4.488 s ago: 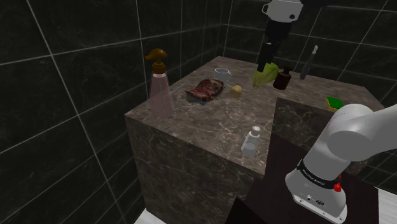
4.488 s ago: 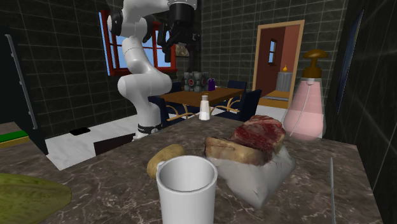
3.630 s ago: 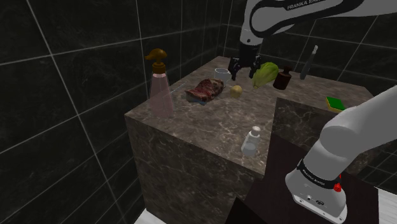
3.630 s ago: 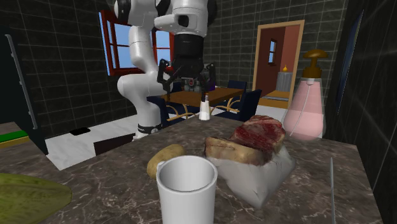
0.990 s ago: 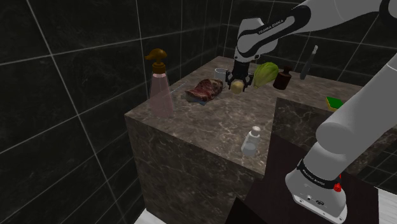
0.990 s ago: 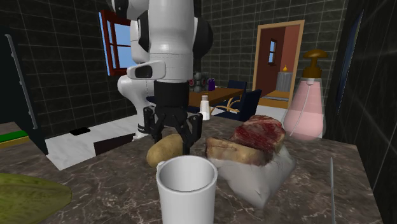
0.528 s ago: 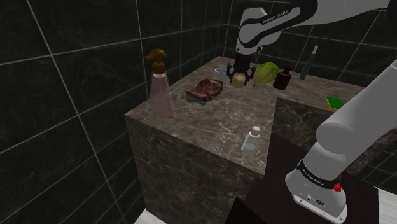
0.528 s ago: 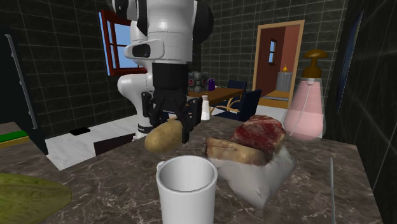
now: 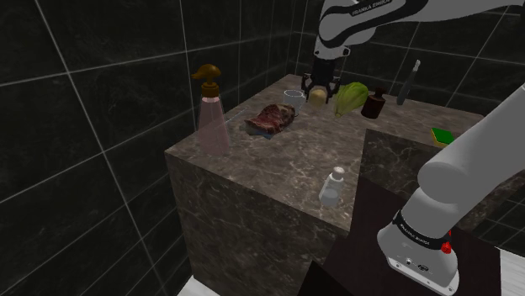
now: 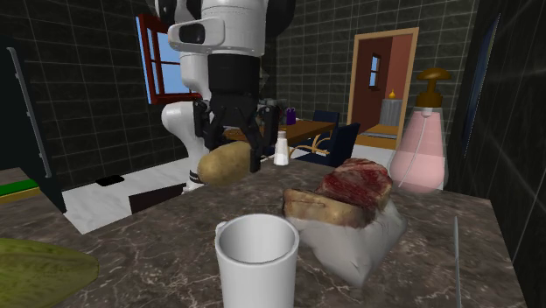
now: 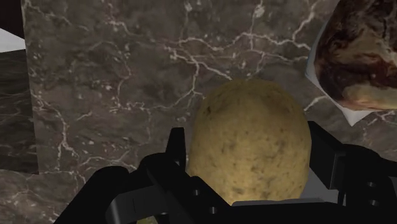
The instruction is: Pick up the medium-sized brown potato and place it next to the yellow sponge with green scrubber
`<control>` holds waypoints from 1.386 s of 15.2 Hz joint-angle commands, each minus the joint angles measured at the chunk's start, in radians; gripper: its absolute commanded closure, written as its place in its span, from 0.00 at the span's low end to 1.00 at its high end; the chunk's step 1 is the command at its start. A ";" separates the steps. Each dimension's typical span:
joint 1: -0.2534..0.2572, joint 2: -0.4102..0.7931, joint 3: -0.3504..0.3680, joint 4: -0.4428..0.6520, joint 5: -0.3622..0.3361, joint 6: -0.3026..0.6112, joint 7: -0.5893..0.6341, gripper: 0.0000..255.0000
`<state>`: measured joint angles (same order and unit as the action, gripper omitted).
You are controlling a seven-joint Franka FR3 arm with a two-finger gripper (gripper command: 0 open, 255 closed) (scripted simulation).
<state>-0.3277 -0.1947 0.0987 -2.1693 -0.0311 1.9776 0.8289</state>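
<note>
Hanging above the marble counter (image 9: pixel 278 155) in the shoulder view, the black gripper (image 9: pixel 317 92) clasps the brown potato (image 9: pixel 317 97) clear of the surface, between the white mug (image 9: pixel 294 97) and the green cabbage (image 9: pixel 352 97). The yellow-and-green sponge (image 9: pixel 441 135) lies well apart, toward this view's right. The cabbage and a brown bottle (image 9: pixel 373 104) stand roughly between potato and sponge, so a low carry would likely clip one of them.

From the second exterior view, the gripper (image 10: pixel 229 156) pinches the potato (image 10: pixel 219 165) with much of its bulk jutting toward that view's left, tilted. Such an off-centre hold could let it swivel or slide out during a quick swing.

Through the wrist view, the gripper (image 11: pixel 248 168) has both fingers (image 11: pixel 173 156) pressed against the potato (image 11: pixel 251 130), with bare marble (image 11: pixel 114 83) beneath and raw meat (image 11: pixel 356 57) nearby. Releasing from this height, I judge, would let the rounded potato roll away from the sponge.
</note>
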 commanded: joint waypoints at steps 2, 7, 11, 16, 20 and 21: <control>-0.001 -0.010 -0.002 0.031 0.001 -0.041 -0.004 1.00; -0.027 -0.076 -0.044 -0.011 -0.004 -0.063 -0.072 1.00; -0.064 -0.147 -0.104 -0.080 -0.020 -0.061 -0.161 1.00; -0.114 -0.215 -0.184 -0.141 -0.053 -0.062 -0.274 1.00; -0.156 -0.253 -0.253 -0.169 -0.086 -0.064 -0.367 1.00; -0.166 -0.259 -0.271 -0.173 -0.094 -0.064 -0.390 1.00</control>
<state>-0.4827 -0.4421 -0.1541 -2.3333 -0.1159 1.9136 0.4639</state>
